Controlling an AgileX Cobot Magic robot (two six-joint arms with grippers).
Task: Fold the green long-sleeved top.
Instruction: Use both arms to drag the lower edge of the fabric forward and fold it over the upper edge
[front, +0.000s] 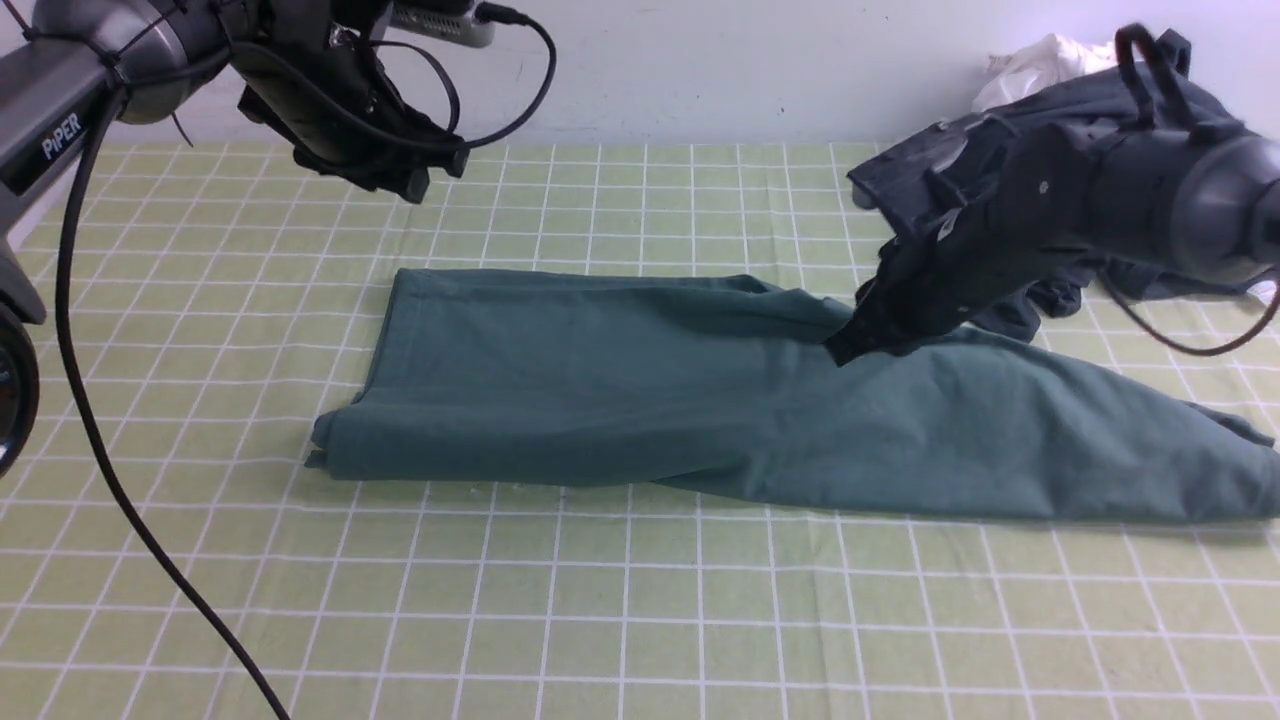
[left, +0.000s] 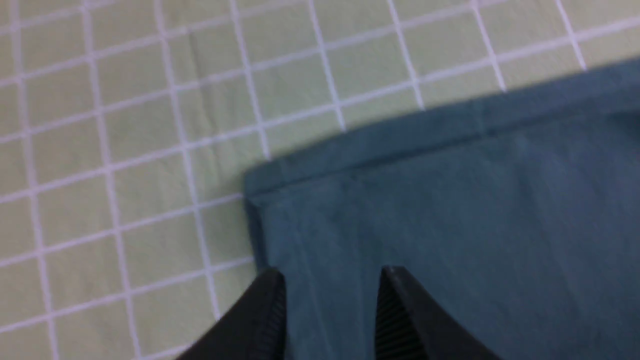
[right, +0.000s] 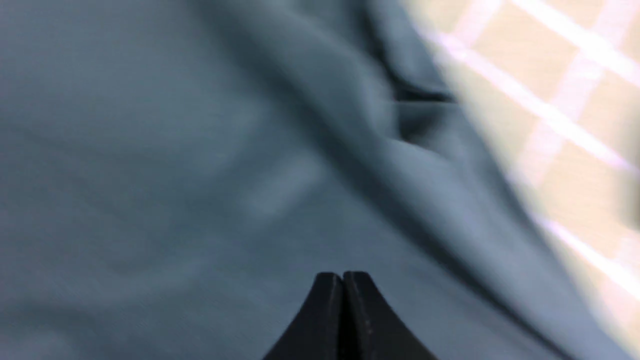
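"PIPER" on left arm

Your green long-sleeved top reads as a plain, dark teal-green. The desk under it is pale yellow-green, crossed by a white grid. Your left gripper and right gripper are both black. The left arm is grey with white "PIPER" lettering, its cable black. The other garment is dark navy; the crumpled cloth is white.

One green top, one dark garment (plus white cloth).
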